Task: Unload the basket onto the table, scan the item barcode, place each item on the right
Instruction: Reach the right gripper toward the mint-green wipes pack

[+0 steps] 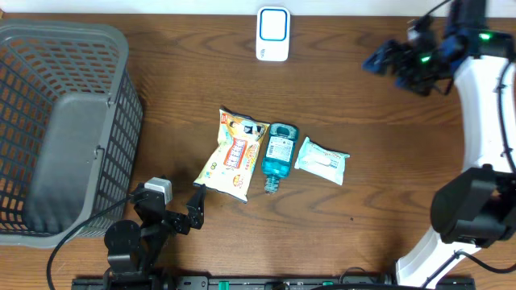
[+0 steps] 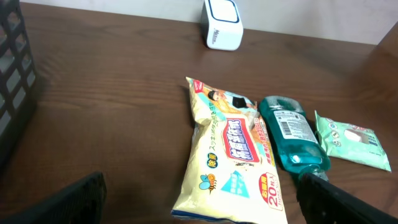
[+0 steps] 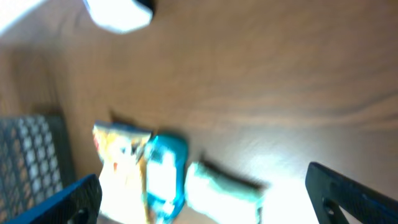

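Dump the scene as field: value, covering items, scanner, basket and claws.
items: snack bag, teal bottle, wipes pack, in a row mid-table
barcode: on the bottle label, facing up
scanner: white, far edge, apart from the items
basket: grey, left end
left claw: open, near the snack bag, holding nothing
right claw: open, far right, holding nothing
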Controlling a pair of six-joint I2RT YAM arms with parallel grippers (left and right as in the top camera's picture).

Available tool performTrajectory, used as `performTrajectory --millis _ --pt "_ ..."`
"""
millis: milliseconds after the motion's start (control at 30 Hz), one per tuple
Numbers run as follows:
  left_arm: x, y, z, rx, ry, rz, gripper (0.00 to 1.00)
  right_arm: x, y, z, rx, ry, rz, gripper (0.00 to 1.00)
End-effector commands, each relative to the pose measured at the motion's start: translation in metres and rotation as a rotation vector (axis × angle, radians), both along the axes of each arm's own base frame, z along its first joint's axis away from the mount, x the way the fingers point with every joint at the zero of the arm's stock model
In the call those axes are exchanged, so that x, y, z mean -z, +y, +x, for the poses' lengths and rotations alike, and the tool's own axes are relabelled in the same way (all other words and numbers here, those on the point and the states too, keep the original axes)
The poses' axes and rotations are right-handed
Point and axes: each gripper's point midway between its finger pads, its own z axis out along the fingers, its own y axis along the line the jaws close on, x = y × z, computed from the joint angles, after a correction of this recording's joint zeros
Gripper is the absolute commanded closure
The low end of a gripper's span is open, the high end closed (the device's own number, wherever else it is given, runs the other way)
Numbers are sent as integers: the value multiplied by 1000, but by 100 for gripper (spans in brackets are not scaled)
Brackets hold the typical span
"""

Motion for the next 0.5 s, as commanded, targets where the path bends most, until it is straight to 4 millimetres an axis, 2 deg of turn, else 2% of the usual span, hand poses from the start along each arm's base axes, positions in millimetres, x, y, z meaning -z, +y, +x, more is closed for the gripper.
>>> performTrajectory --millis 0,133,333,400,467 --pt "10 1 -1 2 24 14 2 7 21 -20 -59 74 -49 1" --pt "10 1 -1 2 24 14 2 7 14 -49 -20 167 -198 1" --pt "10 1 -1 2 24 14 2 -8 -1 -89 104 184 -375 1" --pt "10 1 -1 2 24 14 2 -7 -6 -103 161 160 -430 1" --pt "10 1 -1 1 24 14 2 3 0 -113 158 125 -430 1"
